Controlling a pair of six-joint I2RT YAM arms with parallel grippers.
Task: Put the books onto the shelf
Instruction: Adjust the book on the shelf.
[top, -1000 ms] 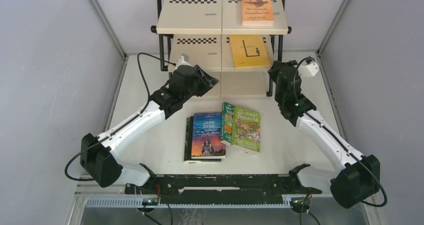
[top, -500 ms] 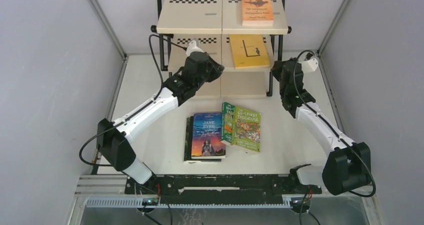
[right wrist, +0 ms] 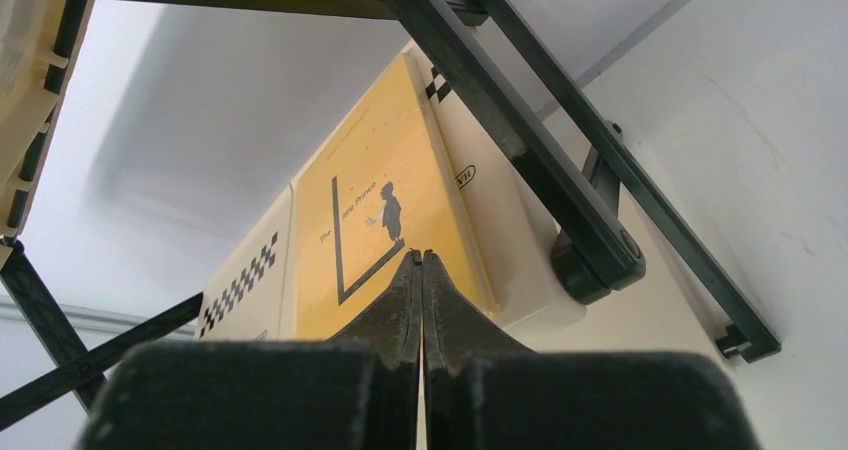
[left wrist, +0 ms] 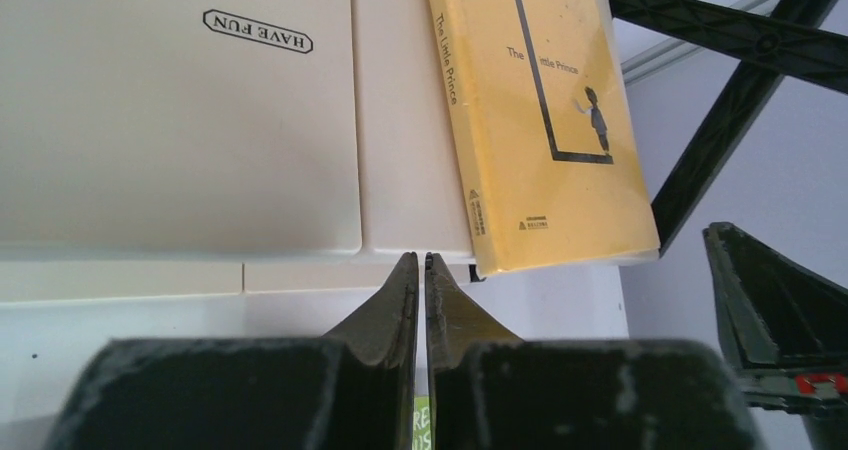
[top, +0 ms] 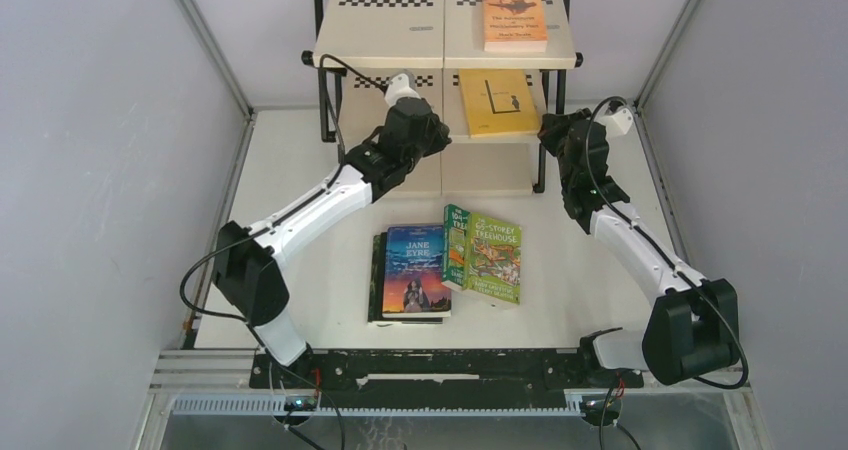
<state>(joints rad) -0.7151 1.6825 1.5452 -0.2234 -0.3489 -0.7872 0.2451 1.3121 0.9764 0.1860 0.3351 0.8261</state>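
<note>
The shelf [top: 385,30] stands at the back. An orange book [top: 515,17] lies on its top board and a yellow book [top: 498,102] on the middle board. On the table, blue "Jane Eyre" [top: 415,270] lies on a dark book [top: 376,280], beside two green books [top: 493,258]. My left gripper [top: 438,138] is shut and empty, its tips [left wrist: 421,260] at the middle board's front edge [left wrist: 180,150], just left of the yellow book [left wrist: 540,120]. My right gripper [top: 548,130] is shut and empty, tips [right wrist: 421,255] at the yellow book's [right wrist: 370,230] near right corner.
Black frame struts [left wrist: 720,120] and a post with its joint [right wrist: 590,260] stand close to my right gripper at the shelf's right side. Grey enclosure walls close in left and right. A black rail [top: 440,370] runs along the near table edge.
My left gripper closed from part open, and its arm reached forward and right up to the shelf's middle board. The right arm edged toward the shelf. The books have not moved.
</note>
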